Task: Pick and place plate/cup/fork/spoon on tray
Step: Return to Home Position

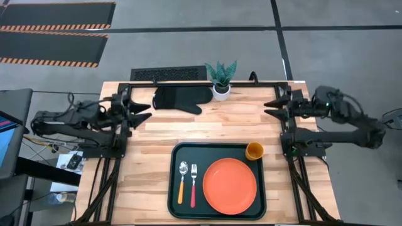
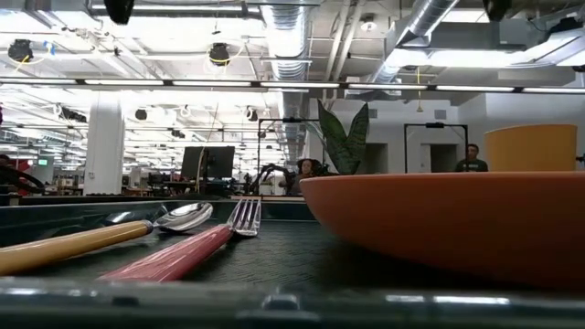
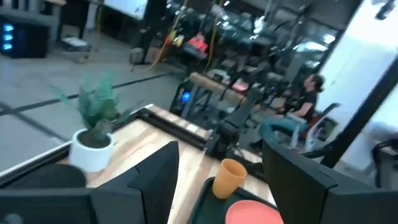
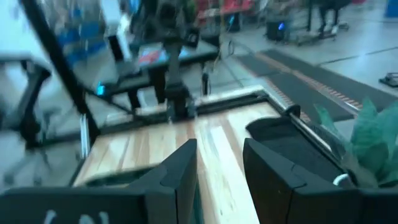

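All 4 items appear to be in place, so the task looks finished or nearly so. The plate (image 1: 230,185) lies flat on the right part of the tray (image 1: 217,148), the spoon (image 1: 182,182) and fork (image 1: 193,184) lie side by side along its left part with handles toward the front edge, and the cup (image 1: 254,150) stands upright at the tray's back right corner, just beside the plate. From table height the cutlery rests on the tray floor next to the plate's rim. Nothing of the task is left on the bare surface (image 1: 144,163); only a plant pot (image 1: 221,91) and a black mitt (image 1: 182,98) sit at the back. The left gripper (image 1: 146,107) hovers off the tray near the back left, fingers spread and empty. The right gripper (image 1: 271,107) mirrors it at the back right, also spread, holding and touching nothing.
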Robot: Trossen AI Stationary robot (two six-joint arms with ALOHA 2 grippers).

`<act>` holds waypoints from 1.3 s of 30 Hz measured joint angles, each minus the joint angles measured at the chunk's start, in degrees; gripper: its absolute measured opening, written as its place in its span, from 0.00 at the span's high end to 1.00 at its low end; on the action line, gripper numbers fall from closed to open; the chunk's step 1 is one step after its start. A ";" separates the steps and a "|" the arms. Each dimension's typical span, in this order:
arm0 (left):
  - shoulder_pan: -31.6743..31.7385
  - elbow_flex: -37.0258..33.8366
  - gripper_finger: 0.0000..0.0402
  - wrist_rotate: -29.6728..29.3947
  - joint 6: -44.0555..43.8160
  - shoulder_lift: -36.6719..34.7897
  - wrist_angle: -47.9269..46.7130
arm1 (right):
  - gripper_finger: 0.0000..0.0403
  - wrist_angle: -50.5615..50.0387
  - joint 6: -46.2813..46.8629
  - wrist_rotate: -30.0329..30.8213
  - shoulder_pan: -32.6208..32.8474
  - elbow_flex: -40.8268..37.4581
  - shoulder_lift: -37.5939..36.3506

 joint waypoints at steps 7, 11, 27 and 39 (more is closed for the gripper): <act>0.01 -18.93 0.46 3.26 0.42 -11.82 16.19 | 0.61 13.32 6.26 0.59 -1.02 -19.24 -12.15; -0.02 -28.81 0.46 4.69 -0.13 -17.90 21.98 | 0.62 16.96 7.48 1.37 -0.98 -26.18 -15.79; -0.02 -41.91 0.46 6.59 0.84 -28.78 24.10 | 0.62 34.25 10.91 3.98 -1.05 -46.12 -26.01; -0.02 -42.02 0.46 2.31 4.66 -28.74 20.83 | 0.62 32.42 10.50 8.77 -1.05 -51.08 -28.26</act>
